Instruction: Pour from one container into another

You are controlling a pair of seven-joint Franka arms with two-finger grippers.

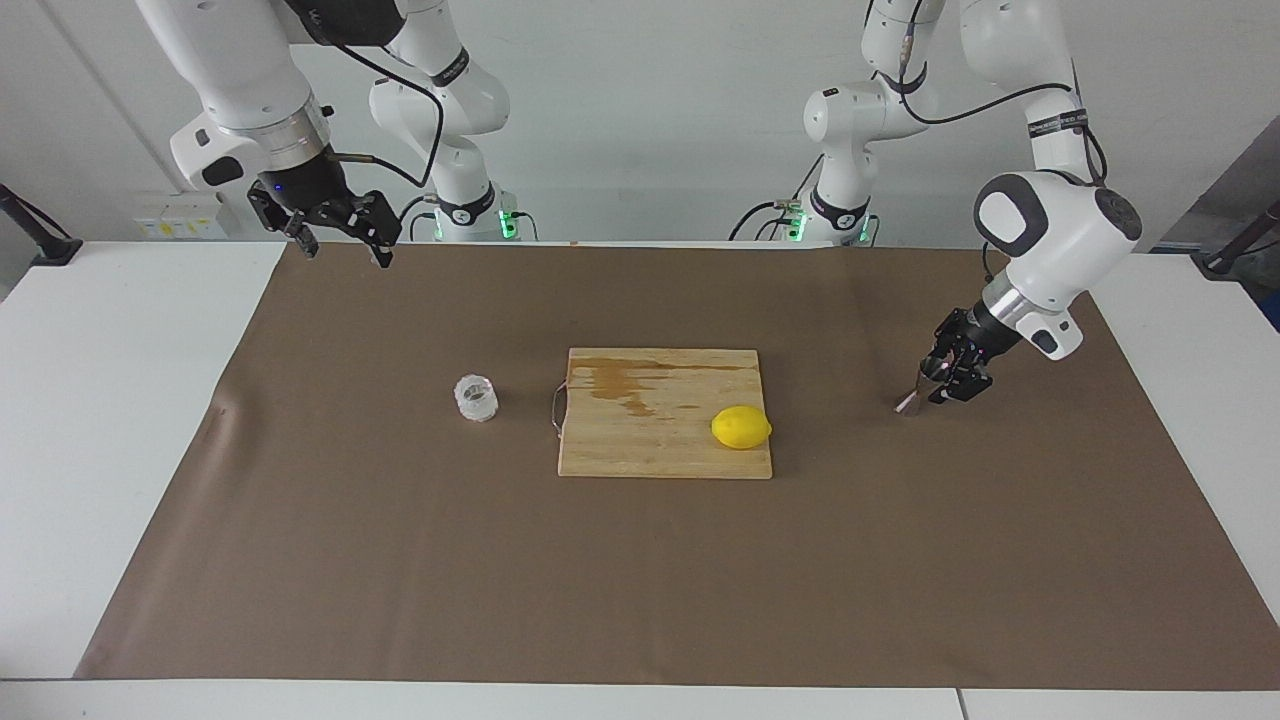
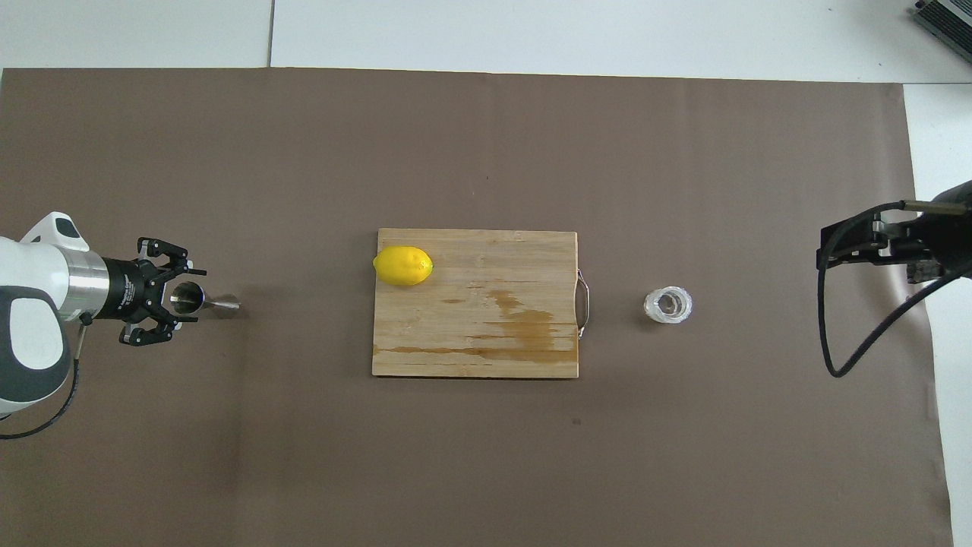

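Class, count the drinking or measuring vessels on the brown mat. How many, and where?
2: a clear glass tumbler beside the cutting board's handle, and a steel jigger at the left arm's end.

I see the clear faceted glass tumbler upright beside the cutting board's handle end, toward the right arm. The steel jigger stands upright, well apart from the board's opposite end.
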